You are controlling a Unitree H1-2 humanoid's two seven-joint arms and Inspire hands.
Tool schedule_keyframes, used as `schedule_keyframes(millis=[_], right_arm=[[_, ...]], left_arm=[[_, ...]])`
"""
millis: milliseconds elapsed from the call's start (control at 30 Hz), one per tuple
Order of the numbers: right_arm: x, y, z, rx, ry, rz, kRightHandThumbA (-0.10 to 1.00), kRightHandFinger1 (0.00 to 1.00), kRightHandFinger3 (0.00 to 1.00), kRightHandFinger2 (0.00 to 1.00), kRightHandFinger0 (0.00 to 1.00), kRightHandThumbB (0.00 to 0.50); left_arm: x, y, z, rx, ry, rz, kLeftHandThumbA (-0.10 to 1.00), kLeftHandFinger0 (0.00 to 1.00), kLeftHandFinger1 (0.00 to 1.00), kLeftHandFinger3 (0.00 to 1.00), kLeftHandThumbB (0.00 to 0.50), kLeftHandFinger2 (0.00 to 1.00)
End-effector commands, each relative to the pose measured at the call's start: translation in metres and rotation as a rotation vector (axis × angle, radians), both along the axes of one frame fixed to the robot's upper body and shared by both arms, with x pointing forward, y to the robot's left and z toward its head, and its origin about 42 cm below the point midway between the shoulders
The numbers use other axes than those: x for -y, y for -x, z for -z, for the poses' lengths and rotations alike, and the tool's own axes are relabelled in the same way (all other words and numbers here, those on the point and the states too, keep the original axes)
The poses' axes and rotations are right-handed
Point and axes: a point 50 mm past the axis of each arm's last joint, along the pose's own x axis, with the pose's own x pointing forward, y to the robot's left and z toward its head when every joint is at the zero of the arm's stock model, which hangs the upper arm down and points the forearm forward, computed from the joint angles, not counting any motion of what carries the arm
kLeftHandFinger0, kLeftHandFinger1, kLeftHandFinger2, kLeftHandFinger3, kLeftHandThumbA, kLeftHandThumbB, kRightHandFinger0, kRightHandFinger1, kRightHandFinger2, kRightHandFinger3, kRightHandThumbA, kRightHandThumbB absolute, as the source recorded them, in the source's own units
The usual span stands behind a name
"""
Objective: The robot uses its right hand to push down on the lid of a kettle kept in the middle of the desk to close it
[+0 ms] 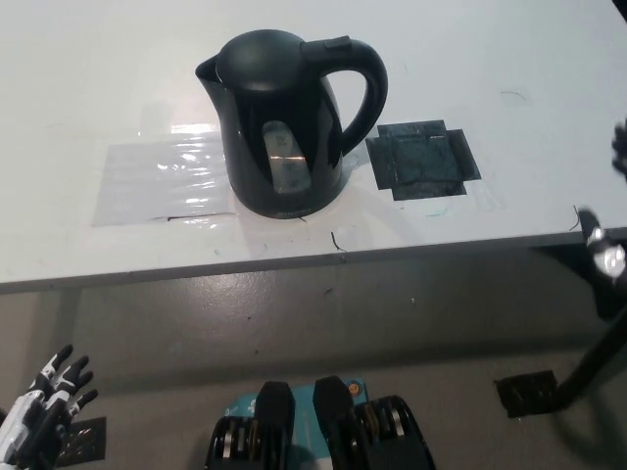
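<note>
black kettle (284,122), white desk (98,88), clear shiny tape patch (162,181), dark tape square (423,162), white left hand (37,416)

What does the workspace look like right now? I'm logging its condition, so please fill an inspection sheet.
Surface: white desk, scuffed near the front edge.
Job's things: black kettle upright mid-desk, lid down, handle to the right.
Clutter: clear tape patch left of the kettle; dark tape patch right of it.
Hands: white left hand low at lower left, fingers apart, holding nothing; black right hand only a sliver at the right edge, state unclear.
Cables: nothing seen.
Surroundings: grey floor below the desk.
</note>
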Motion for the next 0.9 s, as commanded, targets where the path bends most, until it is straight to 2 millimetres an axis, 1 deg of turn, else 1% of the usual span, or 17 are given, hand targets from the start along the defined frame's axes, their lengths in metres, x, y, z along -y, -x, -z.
schedule_keyframes(millis=[0,100,133,167,200,233,267,300,367,400,467,500,567,633,767,833,867], right_arm=[[-0.001,0.005,0.016,0.046,-0.057,0.012,0.54,1.0,1.0,1.0,1.0,0.038],[-0.006,0.01,0.034,0.021,-0.1,0.019,0.52,1.0,1.0,1.0,1.0,0.026],[-0.006,0.011,0.04,0.017,-0.104,0.02,0.54,1.0,1.0,1.0,1.0,0.041],[-0.007,0.013,0.052,0.009,-0.11,0.023,0.57,1.0,1.0,1.0,1.0,0.043],[-0.007,0.012,0.056,0.011,-0.111,0.025,0.57,1.0,1.0,1.0,1.0,0.042],[-0.005,0.011,0.067,-0.003,-0.108,0.042,0.58,1.0,1.0,1.0,1.0,0.023],[-0.004,0.01,0.074,-0.011,-0.101,0.051,0.58,1.0,1.0,1.0,1.0,0.01],[-0.003,0.008,0.078,-0.017,-0.101,0.053,0.59,1.0,1.0,1.0,1.0,0.023],[0.0,0.003,0.091,-0.043,-0.109,0.064,0.61,1.0,1.0,1.0,1.0,0.015],[0.003,0.0,0.102,-0.07,-0.123,0.078,0.61,1.0,1.0,1.0,1.0,0.016],[0.005,-0.003,0.11,-0.083,-0.132,0.083,0.61,1.0,1.0,1.0,1.0,0.001],[0.01,-0.007,0.123,-0.107,-0.149,0.107,0.6,1.0,1.0,1.0,1.0,0.0],[0.014,-0.013,0.136,-0.123,-0.159,0.123,0.61,1.0,1.0,1.0,1.0,0.0],[0.017,-0.018,0.147,-0.134,-0.176,0.126,0.6,1.0,1.0,1.0,1.0,0.0],[0.023,-0.024,0.161,-0.171,-0.192,0.15,0.62,1.0,1.0,1.0,1.0,0.0],[0.024,-0.025,0.162,-0.167,-0.192,0.151,0.62,1.0,1.0,1.0,1.0,0.0],[0.028,-0.026,0.162,-0.164,-0.177,0.175,0.61,1.0,1.0,1.0,1.0,0.0]], left_arm=[[-0.009,-0.003,-0.013,0.037,-0.02,0.01,0.61,1.0,1.0,1.0,0.207,1.0],[-0.009,-0.004,-0.014,0.038,-0.021,0.011,0.62,1.0,1.0,1.0,0.217,1.0],[-0.009,-0.004,-0.014,0.039,-0.019,0.011,0.62,1.0,1.0,1.0,0.218,1.0],[-0.01,-0.005,-0.013,0.04,-0.016,0.011,0.63,1.0,1.0,1.0,0.226,1.0],[-0.01,-0.006,-0.013,0.041,-0.014,0.011,0.63,1.0,1.0,1.0,0.227,1.0],[-0.009,-0.006,-0.013,0.039,-0.015,0.012,0.63,1.0,1.0,1.0,0.234,1.0],[-0.009,-0.007,-0.013,0.04,-0.013,0.012,0.64,1.0,1.0,1.0,0.244,1.0],[-0.009,-0.007,-0.012,0.04,-0.014,0.013,0.63,1.0,1.0,1.0,0.235,1.0],[-0.009,-0.007,-0.012,0.037,-0.016,0.013,0.63,1.0,1.0,1.0,0.219,1.0],[-0.009,-0.009,-0.011,0.035,-0.018,0.016,0.62,1.0,1.0,1.0,0.216,1.0],[-0.009,-0.009,-0.011,0.034,-0.015,0.014,0.62,1.0,1.0,1.0,0.218,1.0],[-0.007,-0.013,-0.01,0.041,-0.015,0.025,0.62,1.0,1.0,1.0,0.212,1.0],[-0.007,-0.014,-0.009,0.043,-0.017,0.023,0.62,1.0,1.0,1.0,0.227,1.0],[-0.007,-0.016,-0.01,0.046,-0.017,0.017,0.62,1.0,1.0,1.0,0.243,1.0],[-0.007,-0.018,-0.012,0.051,-0.021,0.014,0.62,1.0,1.0,1.0,0.225,1.0],[-0.006,-0.018,-0.012,0.051,-0.021,0.014,0.62,1.0,1.0,1.0,0.226,1.0],[-0.006,-0.018,-0.012,0.052,-0.017,0.014,0.63,1.0,1.0,1.0,0.212,1.0]])
